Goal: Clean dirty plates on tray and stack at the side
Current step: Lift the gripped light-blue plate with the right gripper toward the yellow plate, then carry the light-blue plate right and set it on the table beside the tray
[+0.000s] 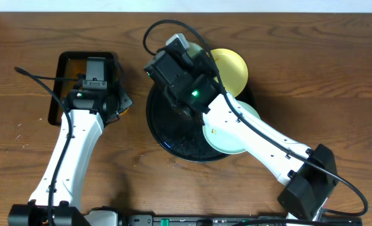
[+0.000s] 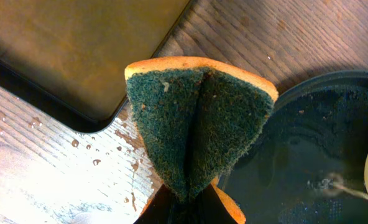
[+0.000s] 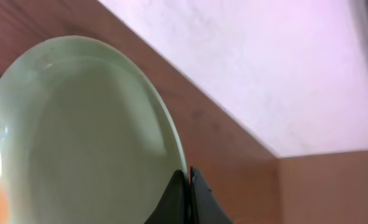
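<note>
I log a folded sponge [image 2: 199, 124], green scourer outward over orange foam, a rectangular black tray [image 2: 94, 124] holding brownish liquid, and water droplets [image 2: 84, 144] alongside.

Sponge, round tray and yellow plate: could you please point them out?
Sponge [image 2: 193, 134], left wrist view, green scouring face.
Round tray [image 1: 164, 133], overhead view, bare left part.
Yellow plate [image 1: 232, 70], overhead view, its middle.

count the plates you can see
3. Yellow plate at the tray's upper right edge; mint plate on the tray's lower right, partly under an arm; second mint plate held by its rim in the right gripper. None looks hidden.
</note>
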Motion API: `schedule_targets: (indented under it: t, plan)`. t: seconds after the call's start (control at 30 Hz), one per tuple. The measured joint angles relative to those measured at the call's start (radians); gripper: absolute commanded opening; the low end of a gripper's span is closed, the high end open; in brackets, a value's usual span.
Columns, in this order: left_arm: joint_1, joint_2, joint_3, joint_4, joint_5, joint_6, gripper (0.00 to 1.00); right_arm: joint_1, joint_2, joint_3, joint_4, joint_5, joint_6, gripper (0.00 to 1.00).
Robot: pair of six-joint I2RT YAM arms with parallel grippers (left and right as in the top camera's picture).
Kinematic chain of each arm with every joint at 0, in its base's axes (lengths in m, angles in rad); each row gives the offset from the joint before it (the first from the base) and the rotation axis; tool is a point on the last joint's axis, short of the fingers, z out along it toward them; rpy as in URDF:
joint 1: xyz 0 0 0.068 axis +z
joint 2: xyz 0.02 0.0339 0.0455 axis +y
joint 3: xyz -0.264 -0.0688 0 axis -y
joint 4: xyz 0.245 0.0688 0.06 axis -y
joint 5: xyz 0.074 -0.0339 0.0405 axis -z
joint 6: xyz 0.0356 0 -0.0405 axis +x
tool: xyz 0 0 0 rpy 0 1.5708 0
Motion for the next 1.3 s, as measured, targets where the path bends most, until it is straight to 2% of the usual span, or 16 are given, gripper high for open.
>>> schedule_targets:
  t: [0.13,0.27,0.8,1.0,1.13,1.3]
  plan:
    - [0.0,0.0,0.0,0.0,0.0,0.0,0.08,0.008,0.0,0.0,0.046,0.031,-0.16,0.01]
    - [0.0,0.0,0.0,0.0,0.0,0.0,0.08,0.02,0.0,0.0,0.081,0.042,-0.261,0.01]
    - [0.0,0.0,0.0,0.0,0.0,0.0,0.08,0.069,0.0,0.0,0.161,0.105,-0.446,0.01]
    - [0.0,0.0,0.0,0.0,0.0,0.0,0.08,0.07,0.0,0.0,0.135,0.103,-0.412,0.01]
    - [0.0,0.0,0.0,0.0,0.0,0.0,0.08,0.065,0.0,0.001,0.058,0.016,-0.304,0.01]
    - [0.0,0.0,0.0,0.0,0.0,0.0,0.08,0.018,0.0,0.002,-0.049,-0.189,-0.125,0.01]
